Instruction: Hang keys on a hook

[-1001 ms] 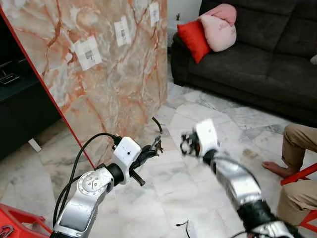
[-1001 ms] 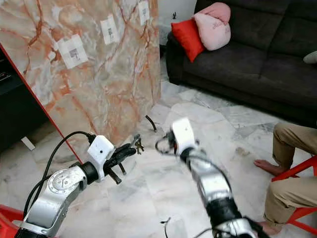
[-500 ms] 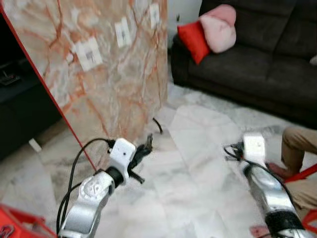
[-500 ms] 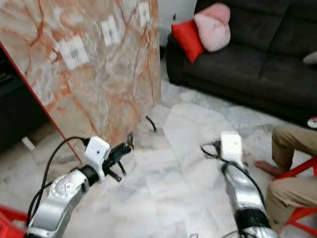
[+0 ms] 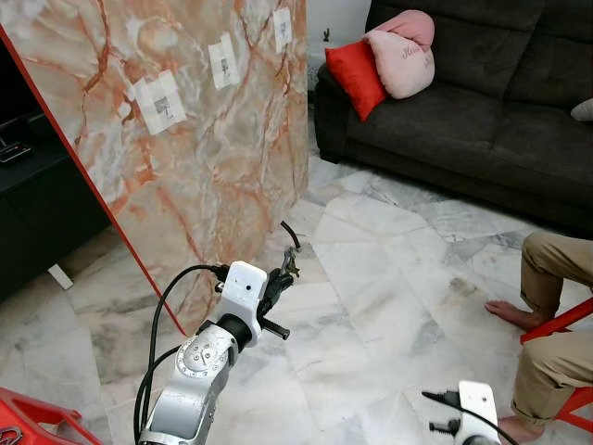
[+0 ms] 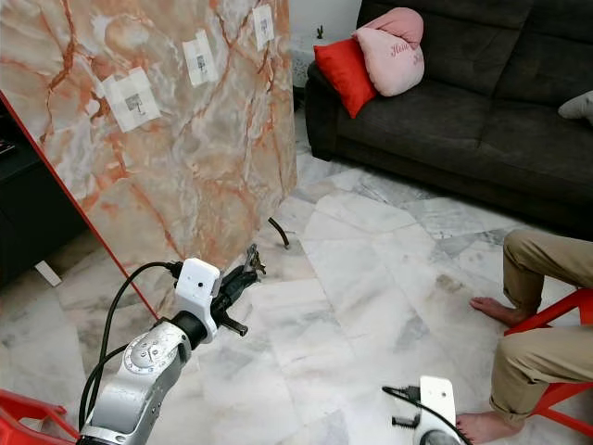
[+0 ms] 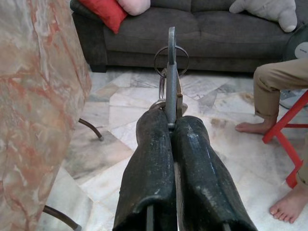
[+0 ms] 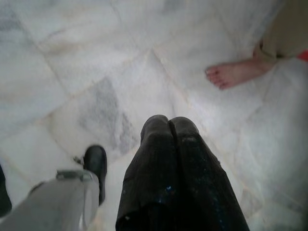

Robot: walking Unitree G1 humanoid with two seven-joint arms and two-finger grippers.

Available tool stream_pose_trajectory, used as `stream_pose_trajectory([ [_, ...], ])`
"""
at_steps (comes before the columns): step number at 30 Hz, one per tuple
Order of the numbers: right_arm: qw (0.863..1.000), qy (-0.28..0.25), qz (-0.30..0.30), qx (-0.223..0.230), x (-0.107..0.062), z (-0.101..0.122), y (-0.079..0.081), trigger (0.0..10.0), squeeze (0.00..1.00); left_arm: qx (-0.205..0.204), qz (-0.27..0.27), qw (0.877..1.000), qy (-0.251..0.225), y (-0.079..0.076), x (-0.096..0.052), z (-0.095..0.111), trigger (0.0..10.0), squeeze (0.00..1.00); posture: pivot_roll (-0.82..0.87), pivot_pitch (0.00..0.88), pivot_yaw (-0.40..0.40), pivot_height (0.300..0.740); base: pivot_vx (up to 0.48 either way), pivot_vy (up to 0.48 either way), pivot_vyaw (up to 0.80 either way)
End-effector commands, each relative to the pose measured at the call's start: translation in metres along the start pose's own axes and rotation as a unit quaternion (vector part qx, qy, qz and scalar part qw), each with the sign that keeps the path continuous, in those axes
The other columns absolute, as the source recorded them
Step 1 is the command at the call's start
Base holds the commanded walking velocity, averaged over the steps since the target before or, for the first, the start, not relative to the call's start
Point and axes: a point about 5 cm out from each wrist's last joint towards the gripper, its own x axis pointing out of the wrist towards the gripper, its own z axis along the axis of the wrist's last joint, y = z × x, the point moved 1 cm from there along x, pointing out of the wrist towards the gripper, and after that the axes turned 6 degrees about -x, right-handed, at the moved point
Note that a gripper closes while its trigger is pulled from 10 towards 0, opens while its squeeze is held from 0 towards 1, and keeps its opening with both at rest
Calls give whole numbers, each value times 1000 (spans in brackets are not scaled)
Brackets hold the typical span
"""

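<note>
Left wrist view: left claw (image 7: 171, 126) pinches keys (image 7: 170, 72) protruding beyond its fingertips.

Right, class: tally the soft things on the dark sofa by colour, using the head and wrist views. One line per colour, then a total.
Red square cushion: 1
Pink rounded cushions: 2
Pale grey plush toy at the sofa's far end: 1
Total: 4 soft things on the dark grey fabric sofa
</note>
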Motion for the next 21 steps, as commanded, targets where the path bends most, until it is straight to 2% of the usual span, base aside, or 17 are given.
stream_pose_trajectory([
  [1,1000,8,5,3,0,-4,4,10000,0,14,-8,1000,-3,-4,2,2,10000,0,2,0,-59,740,0,0,0],
  [3,1000,14,6,15,0,-10,5,10000,0,53,-14,998,17,-4,2,-1,10000,0,-5,0,-50,740,0,0,0],
  [5,1000,20,3,17,-1,-14,3,10000,0,69,-2,997,32,-1,2,-5,10000,0,-7,0,-45,740,0,0,0],
  [13,999,44,-7,26,-4,-32,-11,10000,0,78,-23,996,30,-7,4,-4,10000,0,-9,0,-34,740,0,0,0],
  [21,998,53,-4,27,-5,-38,-7,10000,0,80,-15,996,33,-5,7,-3,10000,0,-13,0,-32,740,0,0,0],
])
